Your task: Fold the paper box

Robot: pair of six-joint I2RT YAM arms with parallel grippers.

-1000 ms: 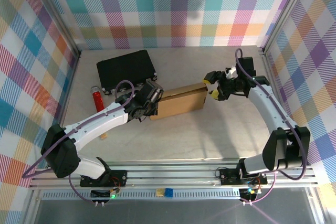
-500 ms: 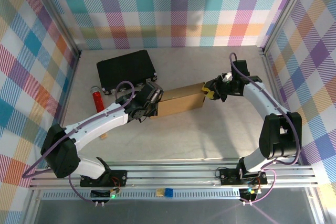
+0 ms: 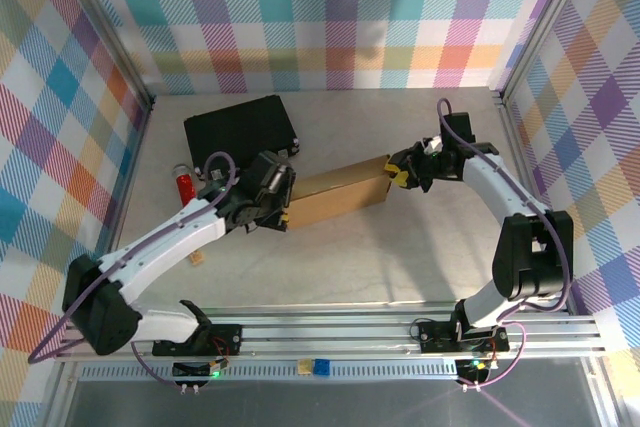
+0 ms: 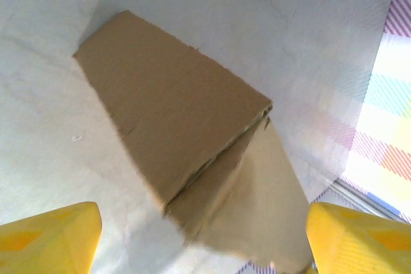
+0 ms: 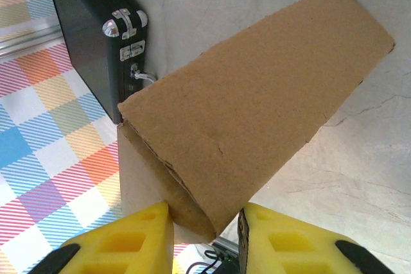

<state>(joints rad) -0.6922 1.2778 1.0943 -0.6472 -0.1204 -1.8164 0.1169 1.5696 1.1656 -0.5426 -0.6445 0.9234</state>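
The paper box (image 3: 340, 197) is a brown cardboard box, held in the air above the middle of the table. My right gripper (image 3: 395, 173) is partly closed on its right end; in the right wrist view the yellow fingers (image 5: 125, 242) pinch the box's near corner (image 5: 257, 107), the gripper (image 5: 204, 235) centred on it. My left gripper (image 3: 287, 205) sits at the box's left end, open. In the left wrist view the gripper (image 4: 205, 248) stands wide, and the box (image 4: 173, 120) with a loose lower flap reaches down between its fingertips (image 4: 51, 239).
A black case (image 3: 240, 132) with metal latches lies behind the box's left end, also in the right wrist view as the case (image 5: 90, 36). A red cylinder (image 3: 185, 185) lies left of my left arm. Checkered walls enclose the table.
My left gripper has opened and drawn back a little to the left, letting go of the box's left end. My right gripper has partly closed on the right end and holds it.
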